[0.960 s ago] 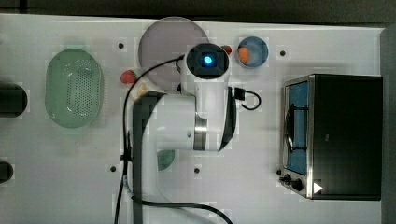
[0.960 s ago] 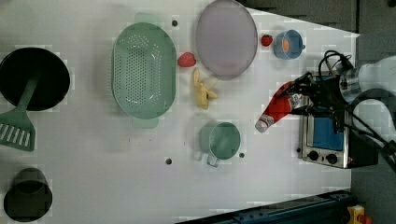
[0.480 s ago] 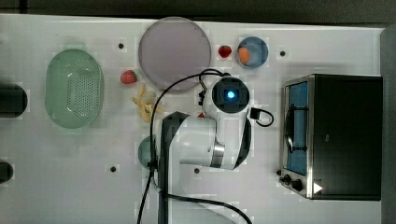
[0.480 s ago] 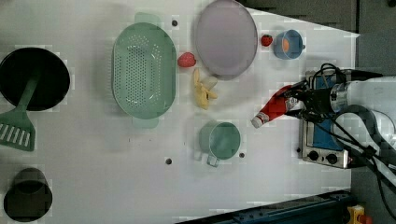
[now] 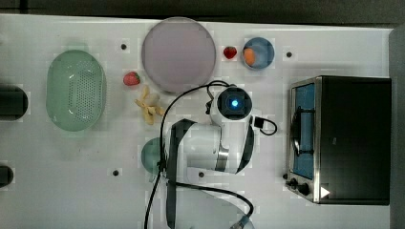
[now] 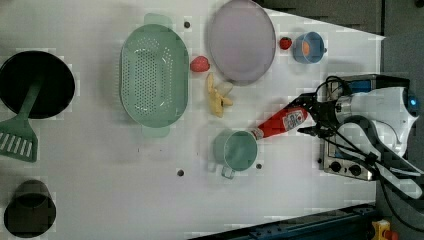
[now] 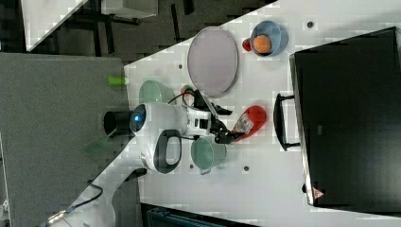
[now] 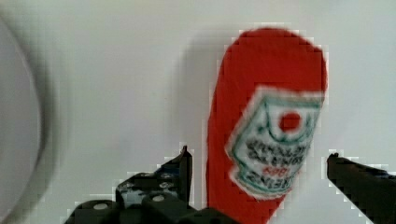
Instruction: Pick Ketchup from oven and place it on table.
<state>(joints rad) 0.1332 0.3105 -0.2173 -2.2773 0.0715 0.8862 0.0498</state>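
Lying on its side on the white table point(image 6: 100, 165), the Ketchup point(image 6: 280, 122) rests between the green mug point(image 6: 235, 150) and the oven point(image 5: 341, 138), its white cap just beside the mug's rim in the left view. In the wrist view the pincer point(image 8: 261, 186) stands spread wide around the bottle's labelled body, with a gap showing between each dark finger point(image 8: 359, 177) and the red plastic, so it has hold of nothing. The right view shows the arm reaching over the mug, its fingers at the bottle's near end. The oven's door is shut, well apart from the bottle in the right view. A peeled banana point(image 6: 217, 95) and a lilac plate point(image 6: 241, 40) lie near the bottle, apart from it.
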